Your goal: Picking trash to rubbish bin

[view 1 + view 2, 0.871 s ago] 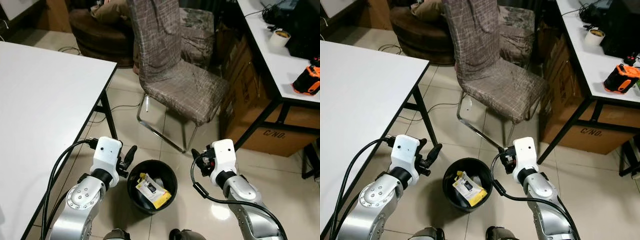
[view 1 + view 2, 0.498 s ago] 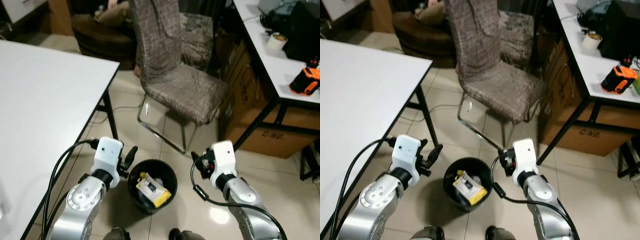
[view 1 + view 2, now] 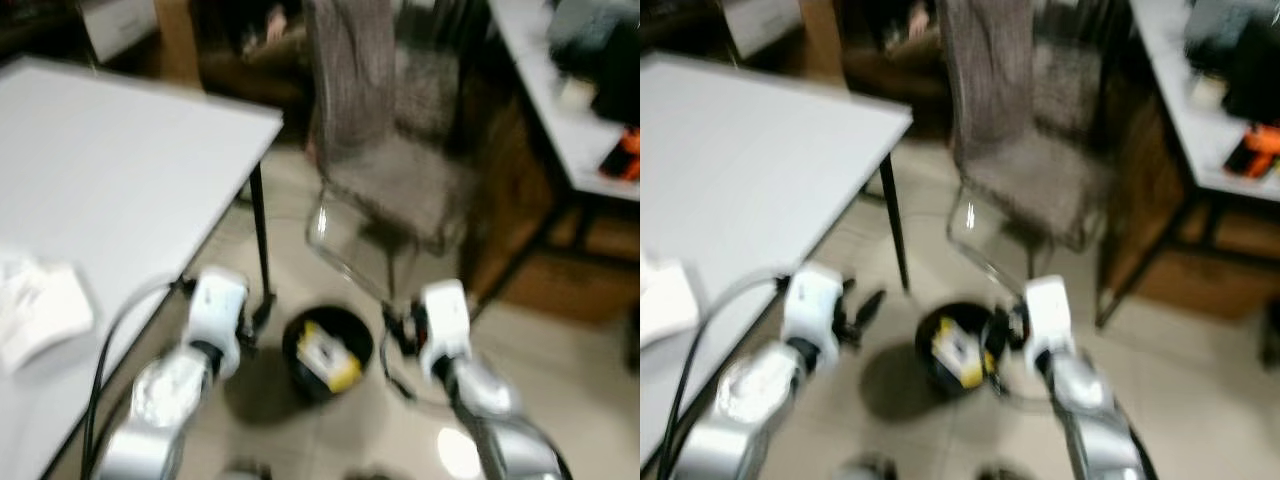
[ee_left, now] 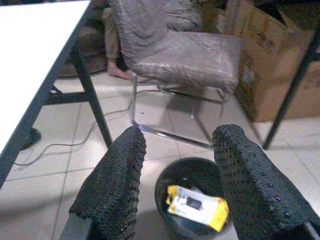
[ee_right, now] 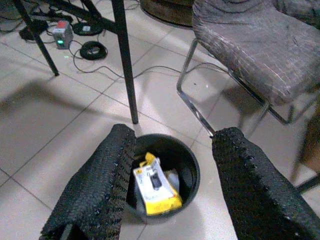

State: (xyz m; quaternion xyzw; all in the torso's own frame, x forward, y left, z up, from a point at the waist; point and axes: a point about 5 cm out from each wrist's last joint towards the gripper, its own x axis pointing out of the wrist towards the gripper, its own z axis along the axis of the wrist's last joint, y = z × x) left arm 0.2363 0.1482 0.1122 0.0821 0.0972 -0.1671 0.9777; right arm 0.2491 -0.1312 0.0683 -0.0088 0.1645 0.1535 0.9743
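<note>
Knobbly black jaws, round bin

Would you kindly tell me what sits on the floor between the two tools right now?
The black rubbish bin, holding a yellow packet, sits between the left tool and right tool in the head views.

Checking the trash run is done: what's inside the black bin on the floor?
Inside the black bin lies a yellow packet with a dark item pictured on it, and something pale beside it. Whatever sits underneath is covered.
</note>
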